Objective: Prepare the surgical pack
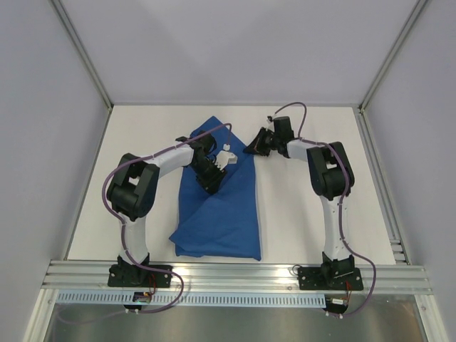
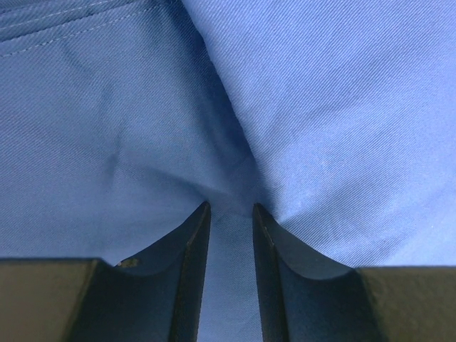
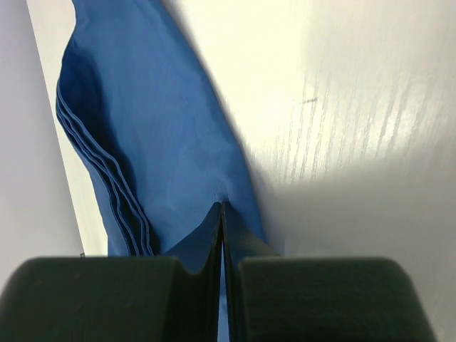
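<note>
1. The surgical pack [image 1: 217, 214] lies left of centre on the worktop [image 1: 299, 214]. It is a royal-blue drape folded into a long bundle, narrow at its far end and broader towards the arms' bases.
2. The cloth is matte with a fine twill weave, and soft enough to gather into creases. Along one side the right wrist view shows several stacked hems, so the sheet is already in layers.
3. The left gripper [image 2: 229, 208] is down on the upper middle of the bundle. Its dark fingers stand narrow with cloth between them, and creases run into the gap, but it is opening and has let go of the cloth.
4. The right gripper [image 3: 222, 206] is at the pack's far right edge. Its jaws are all but together on a thin layer of cloth, just above the pale, faintly grained worktop.
5. I judge the step in hand to be a fold. Only the right arm holds the far part of the drape, ready to carry it over.
6. The next move calls for the left arm to move away to the drape's left edge without the cloth. Uneven pull would skew the layers or drag the limp bundle across the smooth worktop.
</note>
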